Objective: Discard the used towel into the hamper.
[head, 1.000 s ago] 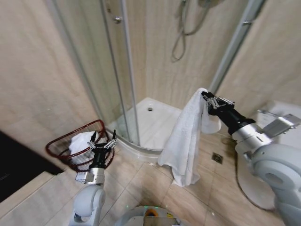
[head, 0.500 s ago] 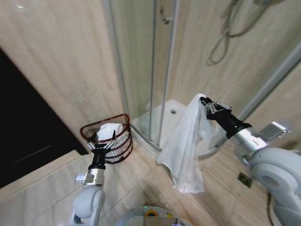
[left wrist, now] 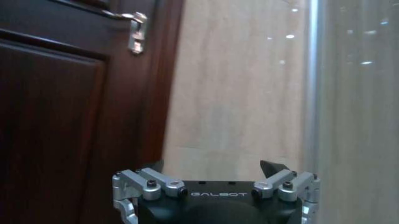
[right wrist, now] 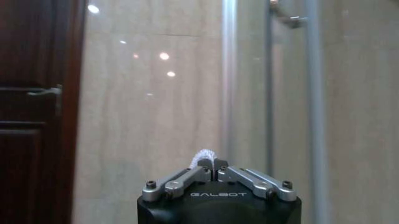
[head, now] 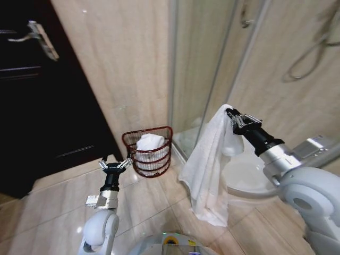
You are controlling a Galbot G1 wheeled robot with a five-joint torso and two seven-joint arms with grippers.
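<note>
The right gripper (head: 231, 113) is clamped on a top fold of the towel (head: 207, 159), which hangs soft and limp, right of the hamper (head: 149, 154); left gripper (head: 114, 165) spread, empty, beside it.

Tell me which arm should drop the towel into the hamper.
Right. The right gripper is shut on the towel, which hangs beside the hamper. The left gripper is open and empty, low before the hamper.

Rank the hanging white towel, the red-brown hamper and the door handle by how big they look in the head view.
1. White towel, pinched by the right tool, though it hangs nearer the camera.
2. Hamper.
3. Door handle, smallest, but also farthest off.
</note>
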